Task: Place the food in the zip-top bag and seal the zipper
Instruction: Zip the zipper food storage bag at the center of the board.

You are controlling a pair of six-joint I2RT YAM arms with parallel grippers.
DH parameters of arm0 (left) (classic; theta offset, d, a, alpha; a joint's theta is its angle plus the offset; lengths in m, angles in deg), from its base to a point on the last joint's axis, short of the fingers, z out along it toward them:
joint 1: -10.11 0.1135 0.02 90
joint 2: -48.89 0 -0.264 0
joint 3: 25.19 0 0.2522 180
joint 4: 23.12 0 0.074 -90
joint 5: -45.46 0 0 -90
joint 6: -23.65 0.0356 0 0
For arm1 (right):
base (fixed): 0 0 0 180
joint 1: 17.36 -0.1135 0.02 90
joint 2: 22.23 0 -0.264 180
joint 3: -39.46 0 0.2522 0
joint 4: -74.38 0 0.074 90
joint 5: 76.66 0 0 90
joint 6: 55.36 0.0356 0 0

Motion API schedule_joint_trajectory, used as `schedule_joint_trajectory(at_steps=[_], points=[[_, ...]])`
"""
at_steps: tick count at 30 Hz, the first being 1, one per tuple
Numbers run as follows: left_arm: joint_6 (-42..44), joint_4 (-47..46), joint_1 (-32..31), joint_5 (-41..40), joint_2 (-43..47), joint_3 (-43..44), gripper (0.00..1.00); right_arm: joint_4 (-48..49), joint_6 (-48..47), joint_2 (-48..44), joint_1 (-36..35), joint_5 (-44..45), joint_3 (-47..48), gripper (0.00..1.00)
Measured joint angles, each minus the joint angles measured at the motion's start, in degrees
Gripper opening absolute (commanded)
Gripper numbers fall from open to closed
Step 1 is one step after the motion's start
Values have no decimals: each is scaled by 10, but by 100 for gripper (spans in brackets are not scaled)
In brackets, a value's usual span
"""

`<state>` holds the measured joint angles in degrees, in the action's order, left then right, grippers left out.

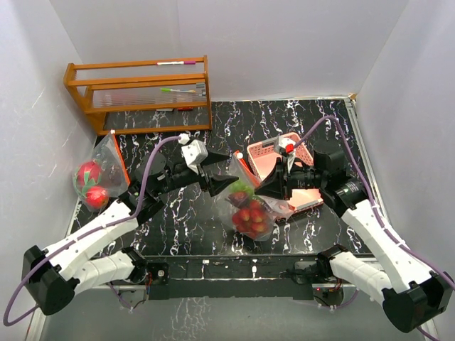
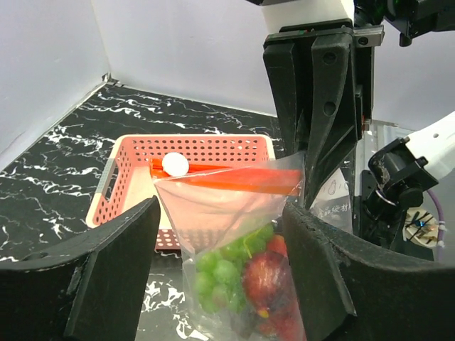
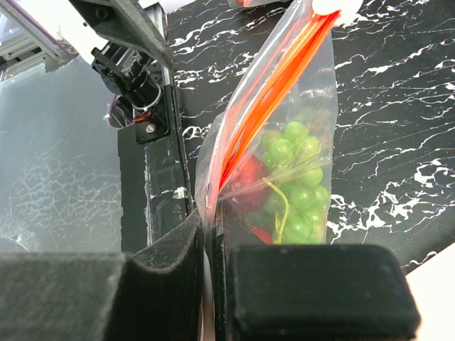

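Note:
A clear zip-top bag [image 1: 249,209] with an orange zipper strip [image 2: 234,179] hangs upright at the table's middle. It holds green grapes [image 2: 224,273] and red and dark red fruits [image 2: 266,280]. My right gripper [image 1: 264,188] is shut on the bag's top edge at one end, as the right wrist view shows [image 3: 213,238]. A white slider [image 2: 175,165] sits at the zipper's other end. My left gripper [image 2: 220,241] is open, with both fingers short of the bag, not touching it. The grapes [image 3: 295,185] press against the bag wall.
A pink mesh basket [image 1: 304,197] lies behind the bag, under the right arm. A second clear bag [image 1: 106,160] with a dragon fruit [image 1: 88,172] and a red apple [image 1: 97,197] lies at the left edge. A wooden rack [image 1: 142,96] stands at the back left.

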<state>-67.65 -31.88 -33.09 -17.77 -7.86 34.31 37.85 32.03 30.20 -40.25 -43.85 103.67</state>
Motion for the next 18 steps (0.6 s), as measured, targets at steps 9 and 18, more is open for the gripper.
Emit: schedule_joint_trajectory(at_steps=[9,18], points=[[-51,-43,44,88,-27,15,53,-16,-9,-20,0,-6,13,8],[-120,-114,68,145,-61,15,54,-34,-19,-25,0,-12,18,8]])
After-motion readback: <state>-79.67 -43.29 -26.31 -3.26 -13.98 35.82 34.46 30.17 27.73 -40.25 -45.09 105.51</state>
